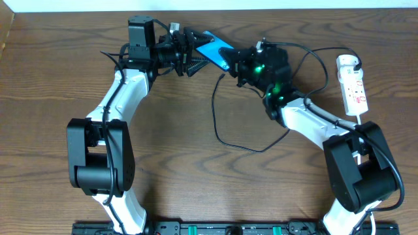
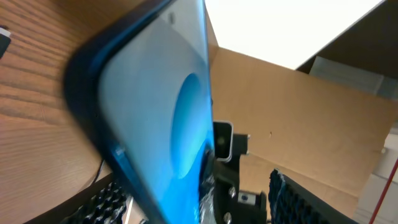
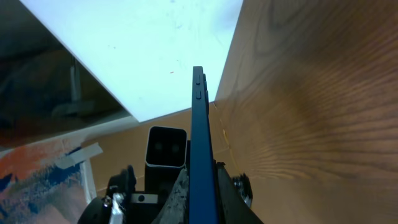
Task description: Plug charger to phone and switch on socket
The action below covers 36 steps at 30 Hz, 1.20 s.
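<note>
Cyan-screened phone (image 1: 214, 49) being held between the two grippers above the wooden table (image 1: 59, 78)

Left gripper (image 1: 191, 53) is part open around its rigid, slick edges; right gripper (image 1: 243, 65) is clenched on the phone; the limp black charger (image 1: 219, 124) is trailing beneath, best pinched at the plug

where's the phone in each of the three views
overhead: the phone sits top centre, held up between the two arms' heads.
left wrist: it fills the left half, tilted, blue screen side facing the camera.
right wrist: seen edge-on as a thin blue bar in the centre.
shared landmark: the wooden table.
</note>
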{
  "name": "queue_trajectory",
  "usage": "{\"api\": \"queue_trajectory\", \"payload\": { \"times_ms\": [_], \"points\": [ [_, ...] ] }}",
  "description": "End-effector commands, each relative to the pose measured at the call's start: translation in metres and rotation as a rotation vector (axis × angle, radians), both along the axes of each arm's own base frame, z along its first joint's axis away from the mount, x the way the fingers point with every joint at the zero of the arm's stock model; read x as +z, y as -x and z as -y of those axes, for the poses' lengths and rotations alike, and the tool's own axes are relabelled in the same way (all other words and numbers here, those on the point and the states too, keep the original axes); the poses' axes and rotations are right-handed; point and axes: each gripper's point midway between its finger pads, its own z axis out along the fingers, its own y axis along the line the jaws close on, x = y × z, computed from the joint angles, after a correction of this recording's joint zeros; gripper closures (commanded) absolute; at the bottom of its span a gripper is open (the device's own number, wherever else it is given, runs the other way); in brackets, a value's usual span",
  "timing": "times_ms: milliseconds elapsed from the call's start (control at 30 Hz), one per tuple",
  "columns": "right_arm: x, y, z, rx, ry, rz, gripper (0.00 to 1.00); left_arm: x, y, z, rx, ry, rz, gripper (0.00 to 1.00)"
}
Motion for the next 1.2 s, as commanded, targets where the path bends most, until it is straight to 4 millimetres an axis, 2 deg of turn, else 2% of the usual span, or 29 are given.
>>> {"api": "queue_trajectory", "payload": {
  "times_ms": [0, 67, 233, 567, 733, 1167],
  "points": [
    [0.038, 0.003, -0.012, -0.040, -0.053, 0.052, 0.98, 0.007, -0.006, -0.003, 0.044, -0.013, 0.011, 0.31],
    [0.038, 0.006, -0.019, -0.028, -0.052, 0.051, 0.99, 0.007, -0.009, -0.004, 0.056, -0.020, 0.018, 0.35],
    [0.038, 0.012, -0.027, -0.014, -0.067, 0.035, 0.99, 0.014, -0.013, -0.004, 0.063, -0.013, 0.060, 0.37],
    [0.038, 0.013, -0.027, -0.014, -0.081, 0.021, 0.98, 0.015, -0.023, -0.009, 0.122, -0.021, 0.062, 0.55],
    [0.038, 0.015, -0.031, -0.010, -0.110, -0.010, 0.98, 0.014, -0.027, -0.012, 0.160, -0.015, 0.029, 0.55],
    [0.048, 0.023, -0.039, 0.051, -0.149, 0.002, 0.99, 0.021, -0.020, -0.008, 0.103, 0.028, 0.023, 0.55]
  ]
}}
